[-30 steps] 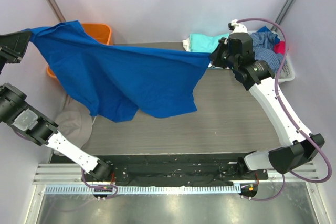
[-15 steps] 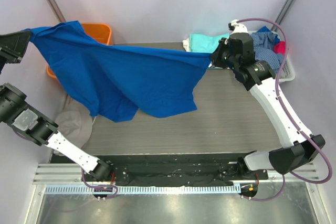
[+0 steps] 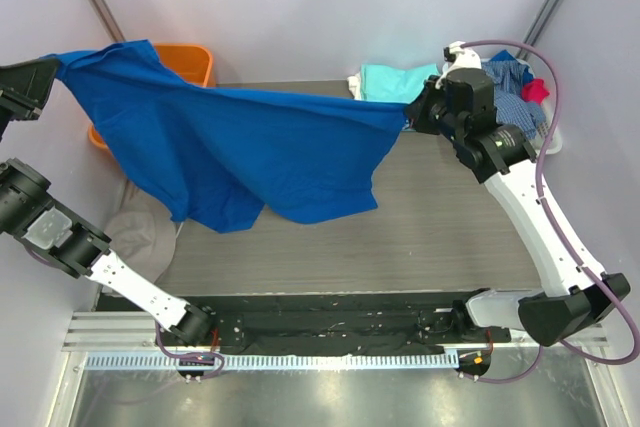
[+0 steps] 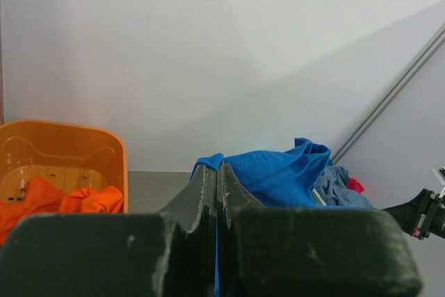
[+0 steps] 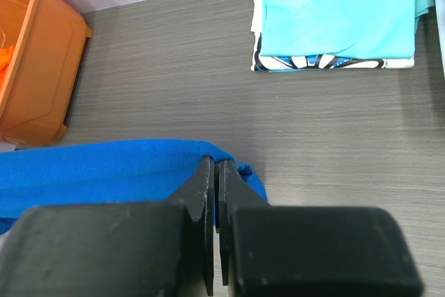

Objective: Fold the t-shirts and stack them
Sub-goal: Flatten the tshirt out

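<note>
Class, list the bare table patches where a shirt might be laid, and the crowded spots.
Bare: the table at near right, between the hanging blue t-shirt and the right arm. Crowded: the far edge, with orange bin, folded aqua stack and laundry basket.

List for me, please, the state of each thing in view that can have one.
Royal blue cotton t-shirt, unfolded, held up and stretched between both tools.
Left tool, shut on the shirt's edge.
Right tool, shut on the shirt's opposite edge.
Aqua cotton t-shirt, folded flat.
Orange plastic bin, open, with orange cloth inside.
Blue-and-white checked garment, crumpled.
</note>
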Robot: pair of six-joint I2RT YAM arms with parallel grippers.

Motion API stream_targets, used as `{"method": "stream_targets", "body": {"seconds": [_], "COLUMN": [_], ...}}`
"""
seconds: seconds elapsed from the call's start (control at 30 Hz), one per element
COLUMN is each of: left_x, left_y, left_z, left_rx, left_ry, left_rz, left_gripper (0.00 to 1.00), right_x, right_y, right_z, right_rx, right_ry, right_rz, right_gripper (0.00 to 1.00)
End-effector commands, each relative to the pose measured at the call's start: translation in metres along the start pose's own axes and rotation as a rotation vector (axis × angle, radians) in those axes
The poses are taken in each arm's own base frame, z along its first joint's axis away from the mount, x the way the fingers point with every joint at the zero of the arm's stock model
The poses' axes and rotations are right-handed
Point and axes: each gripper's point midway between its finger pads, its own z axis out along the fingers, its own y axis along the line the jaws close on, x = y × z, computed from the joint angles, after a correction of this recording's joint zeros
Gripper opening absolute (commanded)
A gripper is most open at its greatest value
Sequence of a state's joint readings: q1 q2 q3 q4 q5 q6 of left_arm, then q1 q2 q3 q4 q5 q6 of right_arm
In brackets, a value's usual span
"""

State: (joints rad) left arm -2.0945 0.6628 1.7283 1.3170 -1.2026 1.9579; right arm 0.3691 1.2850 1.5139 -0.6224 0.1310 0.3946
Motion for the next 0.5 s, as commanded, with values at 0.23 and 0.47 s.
{"method": "stream_targets", "body": {"seconds": [0.23, 0.47], "left_x": [0.0718, 0.0718], "left_y": [-0.0778, -0.0778], "left_z": [0.0610, 0.0610], "left_rx": [0.327, 0.327], "left_ry": [0.165, 0.165], "left_rz": [-0.059, -0.059], "left_gripper": [0.00, 0.00], "right_x": [-0.0011, 0.0026], "right_y": [-0.0127, -0.0183], "right_z": [-0.0113, -0.0122], "right_rx": [0.039, 0.063], "right_ry": [-0.019, -0.016], "right_rz": [-0.002, -0.004], "right_gripper": [0.01, 0.01]}}
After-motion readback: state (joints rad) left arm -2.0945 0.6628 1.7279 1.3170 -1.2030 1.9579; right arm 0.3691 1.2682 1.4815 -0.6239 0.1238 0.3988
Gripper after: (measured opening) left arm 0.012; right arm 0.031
